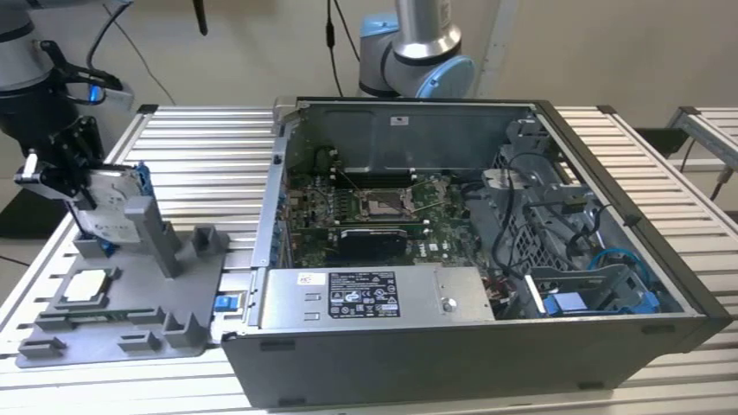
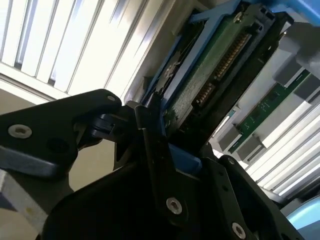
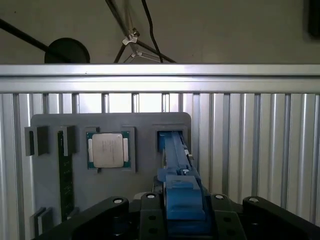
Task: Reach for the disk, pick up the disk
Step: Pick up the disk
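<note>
Over grey tray [image 1: 173,333] at exterior view's left: pinches upright disk [image 1: 112,207] edgewise with gripper [image 3: 182,222], pressing blue bracket [image 3: 175,150] both sides; near silver chip [image 3: 107,150] lying flat in tray.

The silver, blue-bracketed disk [image 1: 106,206] stands on edge in a grey holder [image 1: 130,322].

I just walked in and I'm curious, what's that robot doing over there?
The robot's end effector is closed on the top edge of the disk, a hard drive in a blue bracket. The disk stands upright in a slot of the grey tray, to the exterior view's left of the open computer case. Its lower end looks seated in the slot, so it isn't lifted out yet.
</note>
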Tool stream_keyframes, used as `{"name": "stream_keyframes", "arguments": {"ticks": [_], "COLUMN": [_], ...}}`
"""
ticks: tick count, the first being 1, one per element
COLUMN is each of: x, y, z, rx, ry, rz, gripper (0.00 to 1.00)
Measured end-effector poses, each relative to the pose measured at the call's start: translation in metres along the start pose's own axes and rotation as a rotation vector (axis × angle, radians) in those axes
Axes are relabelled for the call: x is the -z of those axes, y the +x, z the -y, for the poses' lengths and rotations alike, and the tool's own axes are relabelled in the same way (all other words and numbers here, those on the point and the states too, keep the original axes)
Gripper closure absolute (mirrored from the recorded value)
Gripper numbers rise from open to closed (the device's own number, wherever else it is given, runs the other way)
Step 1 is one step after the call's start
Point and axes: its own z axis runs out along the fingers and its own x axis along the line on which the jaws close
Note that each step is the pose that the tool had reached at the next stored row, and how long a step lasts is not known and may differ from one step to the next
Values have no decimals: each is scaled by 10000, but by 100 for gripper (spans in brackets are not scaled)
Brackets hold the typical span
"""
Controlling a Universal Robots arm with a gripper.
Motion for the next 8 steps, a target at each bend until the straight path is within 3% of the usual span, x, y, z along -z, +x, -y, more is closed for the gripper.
{"name": "stream_keyframes", "arguments": {"ticks": [8], "x": [230], "y": [0], "z": [-3], "rx": [4], "ry": [1], "rz": [0], "gripper": [100]}}
